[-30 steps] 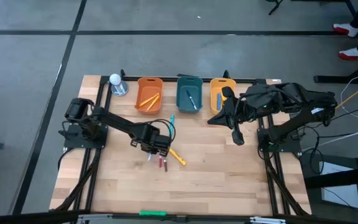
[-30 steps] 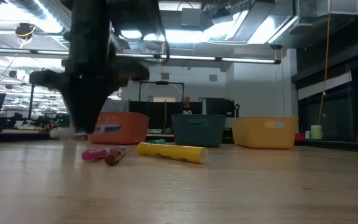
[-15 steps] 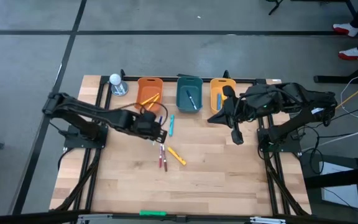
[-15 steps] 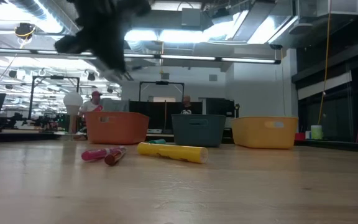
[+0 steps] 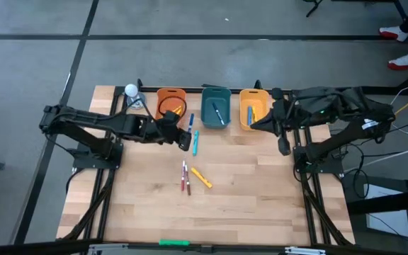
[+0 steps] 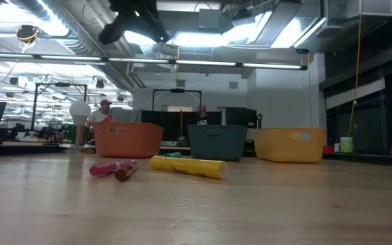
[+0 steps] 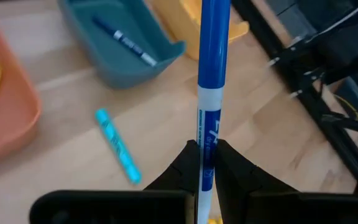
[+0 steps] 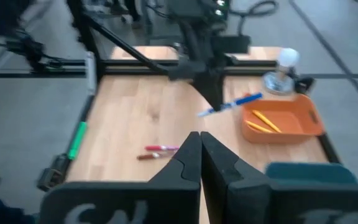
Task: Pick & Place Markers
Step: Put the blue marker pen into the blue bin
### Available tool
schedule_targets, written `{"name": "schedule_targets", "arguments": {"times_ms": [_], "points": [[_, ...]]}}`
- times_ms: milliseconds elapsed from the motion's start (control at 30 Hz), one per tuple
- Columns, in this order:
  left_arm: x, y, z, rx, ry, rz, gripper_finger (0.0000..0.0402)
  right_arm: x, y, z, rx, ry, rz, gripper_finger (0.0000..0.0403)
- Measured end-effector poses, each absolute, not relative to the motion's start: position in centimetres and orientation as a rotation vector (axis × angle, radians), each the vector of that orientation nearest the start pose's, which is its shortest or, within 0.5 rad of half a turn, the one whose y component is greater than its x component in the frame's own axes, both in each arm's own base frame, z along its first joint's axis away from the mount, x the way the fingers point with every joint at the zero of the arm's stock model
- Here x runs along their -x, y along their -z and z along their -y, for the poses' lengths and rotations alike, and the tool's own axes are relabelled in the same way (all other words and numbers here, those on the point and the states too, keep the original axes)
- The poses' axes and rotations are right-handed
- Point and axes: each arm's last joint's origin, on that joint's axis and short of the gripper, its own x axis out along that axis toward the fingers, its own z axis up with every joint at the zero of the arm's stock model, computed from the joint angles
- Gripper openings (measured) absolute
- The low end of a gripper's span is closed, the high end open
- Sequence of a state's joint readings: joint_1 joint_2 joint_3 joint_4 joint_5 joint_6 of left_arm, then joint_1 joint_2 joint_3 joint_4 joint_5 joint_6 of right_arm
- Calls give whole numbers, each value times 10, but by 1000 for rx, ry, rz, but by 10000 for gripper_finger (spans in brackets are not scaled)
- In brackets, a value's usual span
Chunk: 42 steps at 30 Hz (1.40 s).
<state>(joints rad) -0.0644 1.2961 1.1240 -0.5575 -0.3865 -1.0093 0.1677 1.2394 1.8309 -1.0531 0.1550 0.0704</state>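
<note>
Left fingers [image 7: 205, 163] carried blue marker [image 7: 211, 81] toward orange bin [image 5: 168, 102], teal marker [image 5: 195, 142] beside.

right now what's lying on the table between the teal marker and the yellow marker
Only bare wood, as the high view shows: the teal marker lies by the bins, the yellow marker nearer the middle; the red markers sit beside the yellow one.

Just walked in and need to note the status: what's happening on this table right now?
The left gripper is shut on a blue marker, raised beside the orange bin at the back of the table. The right gripper hangs shut and empty near the yellow bin. A teal marker, two red markers and a yellow marker lie loose on the wood.
</note>
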Motion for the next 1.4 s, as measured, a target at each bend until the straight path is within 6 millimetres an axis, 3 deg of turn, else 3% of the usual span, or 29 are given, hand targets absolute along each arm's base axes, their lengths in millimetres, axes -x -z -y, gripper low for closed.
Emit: {"name": "schedule_targets", "arguments": {"times_ms": [400,867,1400], "points": [[-279,-322,-24,738,-576,-398,22,-151,-504,-19,15,83,-431,0],[-279,-328,-53,730,-571,-337,22,-102,-491,-8,-35,182,-399,0],[-280,-342,-77,731,-538,-183,22,-77,-486,-2,-53,226,-356,0]]}}
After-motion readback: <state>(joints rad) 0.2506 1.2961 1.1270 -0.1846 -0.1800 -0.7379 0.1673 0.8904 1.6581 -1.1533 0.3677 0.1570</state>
